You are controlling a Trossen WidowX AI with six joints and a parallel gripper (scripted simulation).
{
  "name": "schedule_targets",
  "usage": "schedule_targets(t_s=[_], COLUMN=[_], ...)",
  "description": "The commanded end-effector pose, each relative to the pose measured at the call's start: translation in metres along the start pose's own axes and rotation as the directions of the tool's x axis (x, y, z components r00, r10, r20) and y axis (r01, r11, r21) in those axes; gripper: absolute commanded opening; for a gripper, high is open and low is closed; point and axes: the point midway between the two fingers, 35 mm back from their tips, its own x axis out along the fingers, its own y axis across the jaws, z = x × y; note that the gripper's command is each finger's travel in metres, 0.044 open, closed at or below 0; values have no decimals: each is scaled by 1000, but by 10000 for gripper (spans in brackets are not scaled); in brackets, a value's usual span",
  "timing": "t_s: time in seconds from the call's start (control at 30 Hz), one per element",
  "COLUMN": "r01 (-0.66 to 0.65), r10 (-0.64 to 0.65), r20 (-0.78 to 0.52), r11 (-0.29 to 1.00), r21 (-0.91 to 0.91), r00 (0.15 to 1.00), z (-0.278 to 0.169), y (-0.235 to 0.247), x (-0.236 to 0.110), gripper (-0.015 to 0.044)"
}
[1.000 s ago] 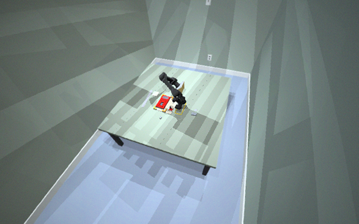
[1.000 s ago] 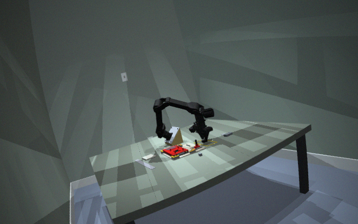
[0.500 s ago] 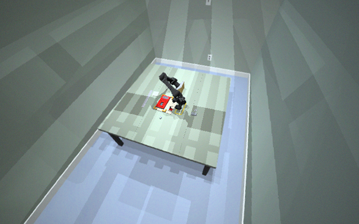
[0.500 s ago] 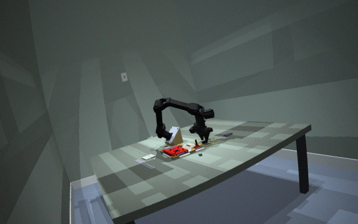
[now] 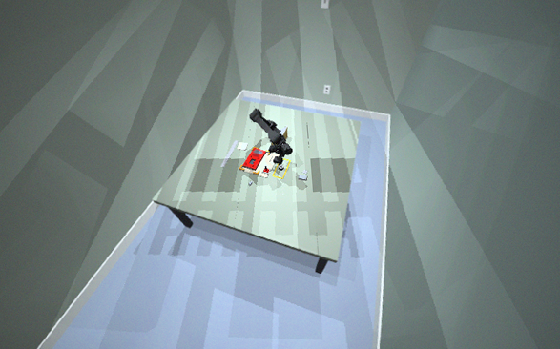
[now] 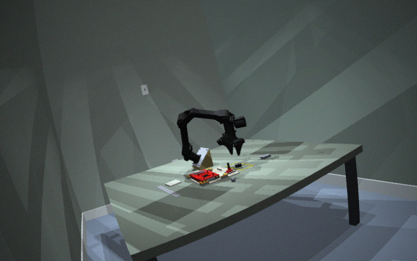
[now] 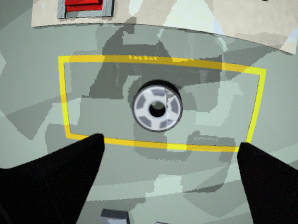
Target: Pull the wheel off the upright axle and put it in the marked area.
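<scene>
The wheel (image 5: 281,167) (image 6: 238,164) (image 7: 157,107), dark with a grey spoked face, lies flat on the table inside the yellow outline of the marked area (image 6: 252,165) (image 7: 65,100). It is clear of the outline on every side in the wrist view. My gripper (image 6: 235,154) (image 7: 173,146) is open and empty, above the table. Its two fingertips stand wide apart and do not touch the wheel. The black upright axle (image 6: 228,166) stands bare on its red base (image 7: 85,5) on the board beside the marked area.
The board carries a large red panel (image 5: 251,162) (image 6: 203,176). A wedge-shaped block (image 6: 206,159) stands by the arm's base. A grey block (image 5: 302,177) (image 6: 264,156) (image 7: 115,217) lies beyond the marked area. A small grey piece (image 5: 250,183) (image 6: 233,179) and a white block (image 5: 242,146) (image 6: 173,183) lie near the board.
</scene>
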Motion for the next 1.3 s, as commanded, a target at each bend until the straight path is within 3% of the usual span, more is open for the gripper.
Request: schedule_targets(t_s=[0.0,0.23,1.27], r01=[1,9,9], r10=[-1,-9,-9], r20=[-7,-5,-5], r11=[1000,1000,1000], r21=[-1,3,3], r00=[1000,1000,1000], z=[9,31,31], y=[-25,-71,-71], x=[-20,-45,-45], gripper=[440,440,440])
